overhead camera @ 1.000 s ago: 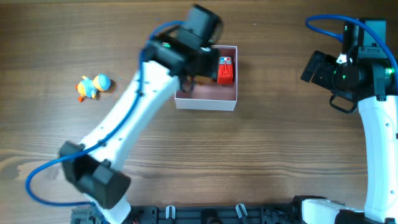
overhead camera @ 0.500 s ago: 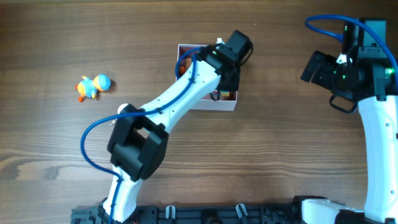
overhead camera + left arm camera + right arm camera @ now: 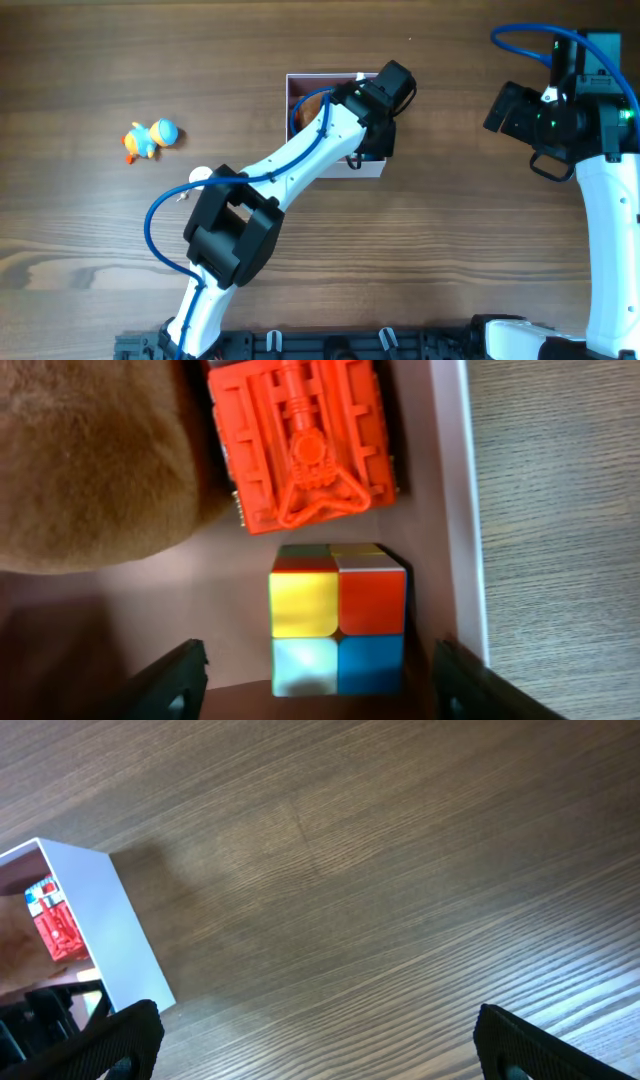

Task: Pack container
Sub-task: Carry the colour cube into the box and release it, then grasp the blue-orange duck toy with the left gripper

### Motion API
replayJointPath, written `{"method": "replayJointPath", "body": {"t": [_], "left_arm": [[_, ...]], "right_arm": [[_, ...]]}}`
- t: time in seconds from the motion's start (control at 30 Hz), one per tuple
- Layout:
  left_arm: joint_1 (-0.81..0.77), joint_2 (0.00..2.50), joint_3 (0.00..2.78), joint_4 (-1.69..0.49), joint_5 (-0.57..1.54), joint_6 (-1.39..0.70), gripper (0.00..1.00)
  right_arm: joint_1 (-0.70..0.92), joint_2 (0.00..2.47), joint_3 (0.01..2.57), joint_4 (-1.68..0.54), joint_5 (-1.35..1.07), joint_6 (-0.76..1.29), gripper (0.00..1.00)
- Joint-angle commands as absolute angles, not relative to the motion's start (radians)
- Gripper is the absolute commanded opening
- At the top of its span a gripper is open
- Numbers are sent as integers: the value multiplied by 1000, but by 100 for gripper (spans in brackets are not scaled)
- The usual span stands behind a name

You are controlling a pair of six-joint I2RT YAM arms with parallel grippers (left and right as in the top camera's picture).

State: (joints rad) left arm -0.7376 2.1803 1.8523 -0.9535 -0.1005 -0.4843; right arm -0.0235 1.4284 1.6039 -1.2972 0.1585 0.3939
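Though hidden overhead, cube point(image 3: 338, 620) inside container point(image 3: 455, 510).

Overhead shot is evenly lit and sharp, just faint soft shadows on the table point(image 3: 450, 250). The left wrist cam is dimmer. The container point(image 3: 455, 510) floor goes dark right beside the left claw point(image 3: 325, 685), and the brown fuzzy thing point(image 3: 90, 460) up-left of it looks mushy. The right wrist cam shows crisp wood grain ahead of the right claw point(image 3: 320, 1055), with the claw itself dark and blurry.

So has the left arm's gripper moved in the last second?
Yes. The left gripper swung rightward, from the box's left part to over its right side.
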Motion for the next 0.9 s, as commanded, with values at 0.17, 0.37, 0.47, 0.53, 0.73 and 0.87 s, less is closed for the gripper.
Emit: {"method": "replayJointPath", "body": {"t": [0.17,0.37,0.47,0.53,0.73,0.87], "left_arm": [[-693,1979,1858,-1058,-186,-473,77],[-512,1752,1857,-1233,-319,-409,88],[-312,1720,1857,-1349,-319,-396,90],[-175,1742,1845,-1391,-301,-388,89],[121,1838,1762,-1289,-125,-348,77],[167,1903,1730,-1206,-88,-349,76]], "right_arm": [[-28,1435,1604,-1294,165,382,100],[-28,1435,1604,-1295,165,381,100],[-28,1435,1604,-1295,165,381,100],[-28,1435,1604,-1295,165,381,100],[-28,1435,1604,-1294,165,381,100],[-28,1435,1604,-1295,165,381,100]]}}
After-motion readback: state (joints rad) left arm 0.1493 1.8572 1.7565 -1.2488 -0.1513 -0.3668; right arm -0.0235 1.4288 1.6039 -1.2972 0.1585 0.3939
